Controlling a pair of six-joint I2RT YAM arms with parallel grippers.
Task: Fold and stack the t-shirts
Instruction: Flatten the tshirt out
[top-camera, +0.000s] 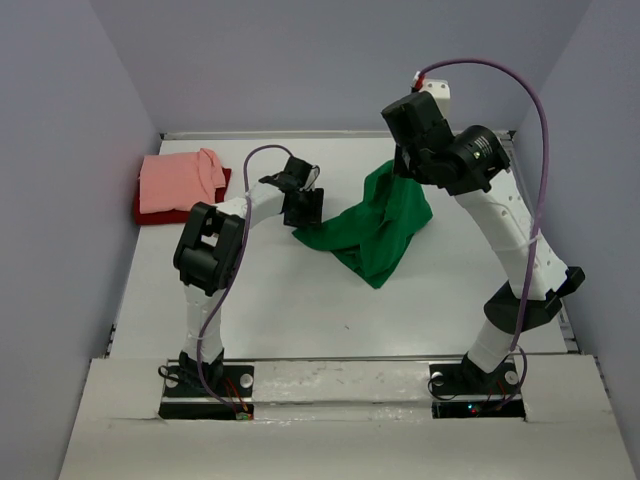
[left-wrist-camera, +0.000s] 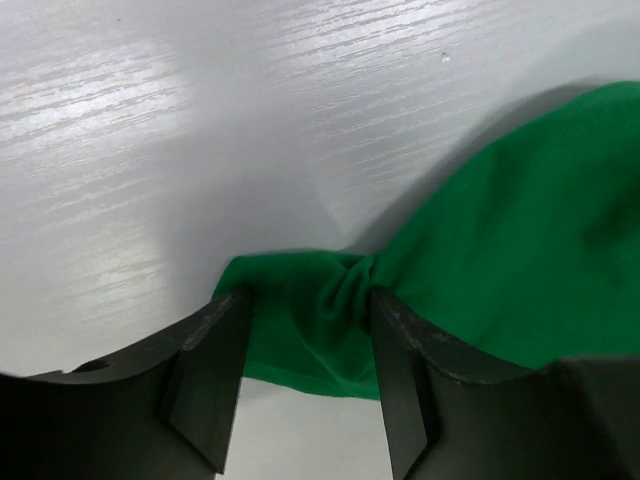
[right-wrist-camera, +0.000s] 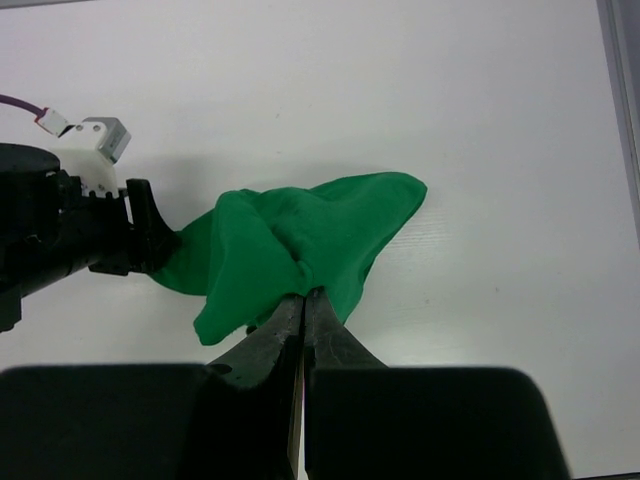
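Observation:
The bright green t-shirt (top-camera: 378, 225) lies bunched on the table, its far edge lifted by my right gripper (top-camera: 405, 165). In the right wrist view that gripper (right-wrist-camera: 303, 292) is shut on a pinch of the green t-shirt (right-wrist-camera: 300, 235). My left gripper (top-camera: 303, 208) sits at the shirt's left corner. In the left wrist view its jaws (left-wrist-camera: 305, 300) stand open, with the green corner (left-wrist-camera: 310, 325) lying loose between the fingers (left-wrist-camera: 400, 370). The salmon pink t-shirt (top-camera: 180, 180) rests folded on the dark red t-shirt (top-camera: 150, 212) at the far left.
Grey walls close in the white table (top-camera: 300, 310) on the left, back and right. A purple cable (top-camera: 540, 130) loops over the right arm, and another cable (top-camera: 225, 300) hangs along the left arm. The left gripper (right-wrist-camera: 140, 235) shows at the left of the right wrist view.

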